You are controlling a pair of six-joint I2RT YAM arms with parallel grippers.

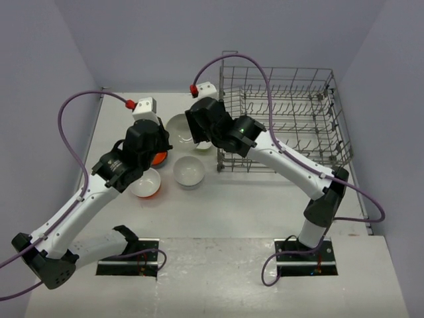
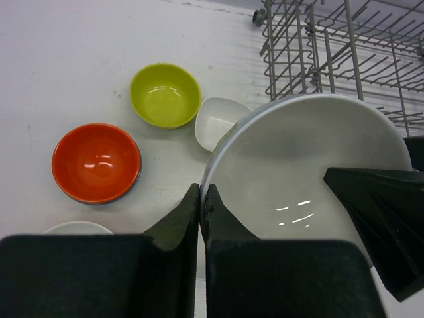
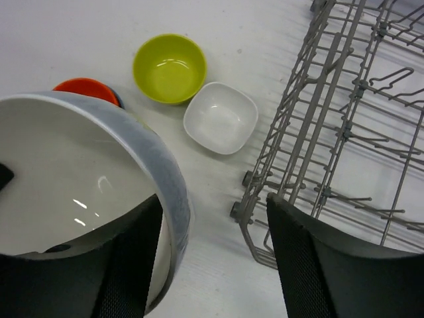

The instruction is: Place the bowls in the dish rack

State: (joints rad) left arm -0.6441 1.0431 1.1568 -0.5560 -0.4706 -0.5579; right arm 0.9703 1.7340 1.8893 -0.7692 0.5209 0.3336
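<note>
A large bowl [image 2: 305, 159], white inside and grey-blue outside, sits between both grippers. My left gripper [image 2: 202, 193] is shut on its near rim. My right gripper [image 3: 213, 199] is open astride the opposite rim [image 3: 165, 192], one finger inside the bowl and the other well outside it. On the table lie a yellow-green bowl [image 3: 169, 68], a white squarish bowl [image 3: 220, 117] and an orange bowl [image 2: 97, 162]. A white round bowl [image 1: 189, 171] and an orange bowl with a white inside [image 1: 146, 183] lie nearer the bases. The dish rack [image 1: 285, 119] stands at the right.
The rack's near corner and feet [image 3: 255, 199] are well below my right gripper's outer finger. Purple cables [image 1: 73, 126] loop over both arms. Walls close in the table at the back and sides.
</note>
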